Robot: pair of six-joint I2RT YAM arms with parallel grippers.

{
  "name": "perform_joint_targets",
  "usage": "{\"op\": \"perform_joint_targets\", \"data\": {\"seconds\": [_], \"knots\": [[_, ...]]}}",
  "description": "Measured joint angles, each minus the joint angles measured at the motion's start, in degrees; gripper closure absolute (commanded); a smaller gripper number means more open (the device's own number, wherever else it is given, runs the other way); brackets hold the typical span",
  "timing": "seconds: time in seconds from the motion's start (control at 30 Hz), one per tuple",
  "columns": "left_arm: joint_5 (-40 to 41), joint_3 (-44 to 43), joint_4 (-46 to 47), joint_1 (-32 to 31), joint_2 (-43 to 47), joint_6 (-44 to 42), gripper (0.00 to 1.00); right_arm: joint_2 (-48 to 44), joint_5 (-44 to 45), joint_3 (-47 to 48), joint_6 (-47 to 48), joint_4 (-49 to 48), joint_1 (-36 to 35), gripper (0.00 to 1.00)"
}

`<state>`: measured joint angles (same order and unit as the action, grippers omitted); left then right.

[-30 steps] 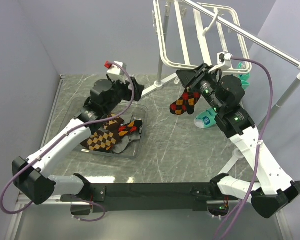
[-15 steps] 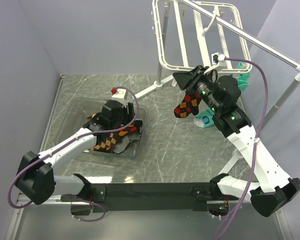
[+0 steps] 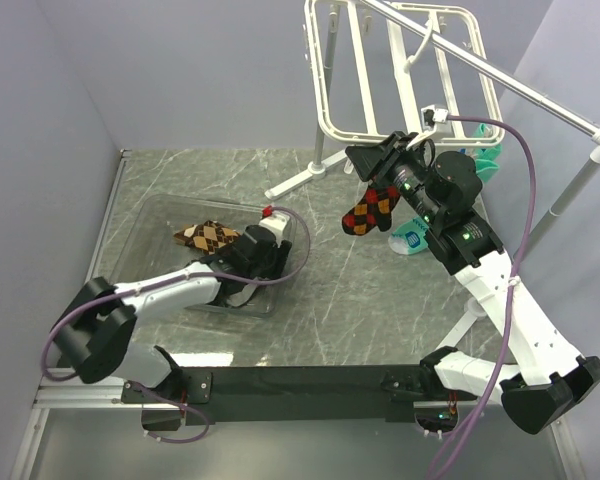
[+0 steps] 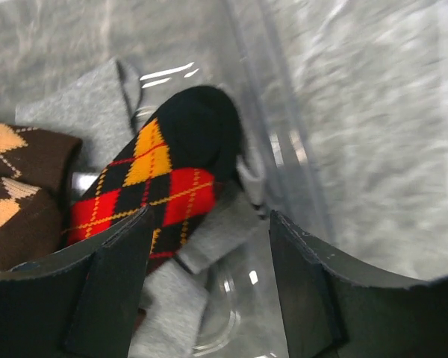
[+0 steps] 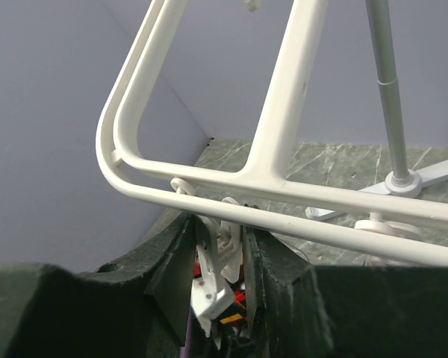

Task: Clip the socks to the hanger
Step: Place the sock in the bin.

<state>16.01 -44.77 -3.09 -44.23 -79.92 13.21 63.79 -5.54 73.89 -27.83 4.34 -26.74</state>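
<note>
Bin wall point(image 4: 278, 149) beside red argyle sock point(image 4: 153, 190); grey cloth point(image 4: 89, 104) beneath.

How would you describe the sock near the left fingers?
Look in the clear tray on the left of the table. Beside grey cloth and a brown sock, it is the only sock with red and orange diamonds and a black toe.

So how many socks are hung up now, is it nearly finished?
Not nearly. Done: maybe one hanging mint-green sock at the hanger's far side, hard to tell. In hand: the right gripper squeezes a clip with a dangling red argyle sock under it; the left gripper is open over the tray's red argyle sock. Left: that one and the brown argyle sock.
</note>
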Motion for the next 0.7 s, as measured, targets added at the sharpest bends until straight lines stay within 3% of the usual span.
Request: {"op": "perform_joint_targets", "data": {"seconds": [0.57,0.7], "knots": [[6.14,-2.25,0.5,0.04,-7.63,-1.99,0.37,0.0,0.26,0.02,0.98,0.85,0.0,1.0],[6.75,-2.25,0.96,0.04,-8.87,-1.99,0.45,-0.02,0.42,0.02,1.29,0.87,0.0,1.0]]}}
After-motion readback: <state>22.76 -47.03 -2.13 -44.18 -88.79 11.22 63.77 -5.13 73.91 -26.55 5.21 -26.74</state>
